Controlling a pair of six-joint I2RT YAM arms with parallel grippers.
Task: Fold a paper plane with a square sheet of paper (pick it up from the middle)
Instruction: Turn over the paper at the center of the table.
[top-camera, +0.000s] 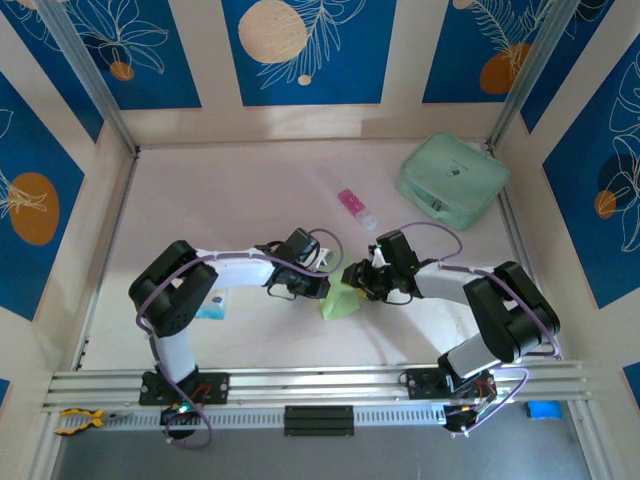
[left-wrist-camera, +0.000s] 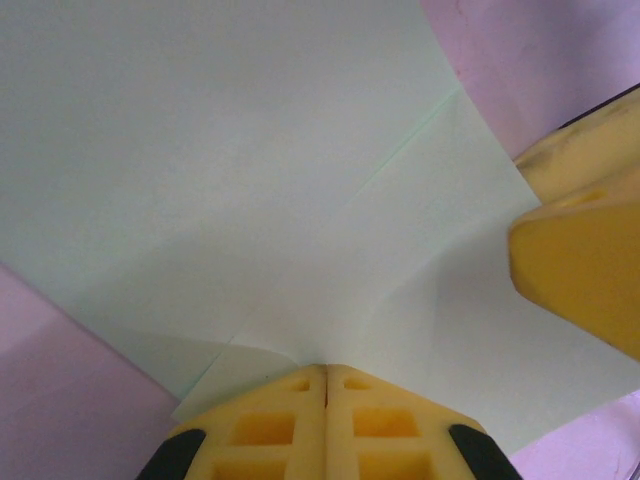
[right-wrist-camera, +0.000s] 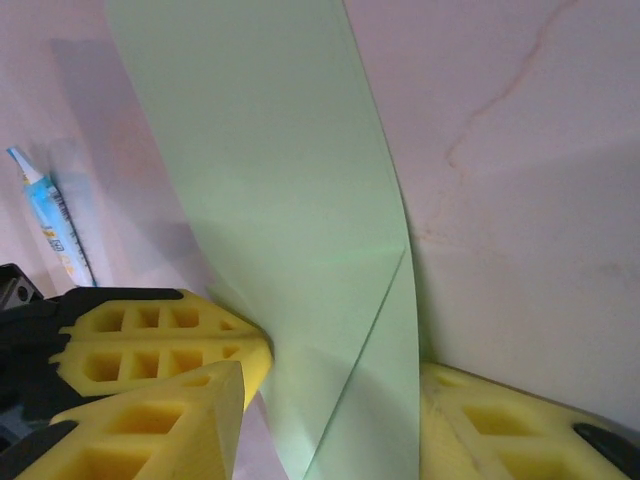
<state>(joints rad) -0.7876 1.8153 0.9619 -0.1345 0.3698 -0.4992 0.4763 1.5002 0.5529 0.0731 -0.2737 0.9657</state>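
Left hand (left-wrist-camera: 325, 375): its two yellow fingers are pressed flat together on the near edge of the square sheet of paper (left-wrist-camera: 250, 170). The seam between them is a thin dark line, and a small corner of the paper curls out beside them.
Right hand (right-wrist-camera: 335, 400): its fingers stand apart, one on each side of the sheet. The paper's edge runs close along the right-side finger (right-wrist-camera: 500, 420); I cannot tell whether they touch.
Paper: held up between the two hands near the middle of the tabletop (top-camera: 230, 190). It is bowed and marked with fold lines. The frame edges of both wrist views cut it off, so its full outline is hard to read.
From above: the paper (top-camera: 340, 303) is a small lime patch, partly covered by the left hand (top-camera: 322, 285) and the right hand (top-camera: 358, 278). I cannot tell whether its lower edge rests on the tabletop.
Blue-and-white packet (top-camera: 212, 308): mostly hidden under the left arm.
Pink tube (top-camera: 355, 207): lies apart, further back.
Mint-green case (top-camera: 452, 180): sits in the far right corner.
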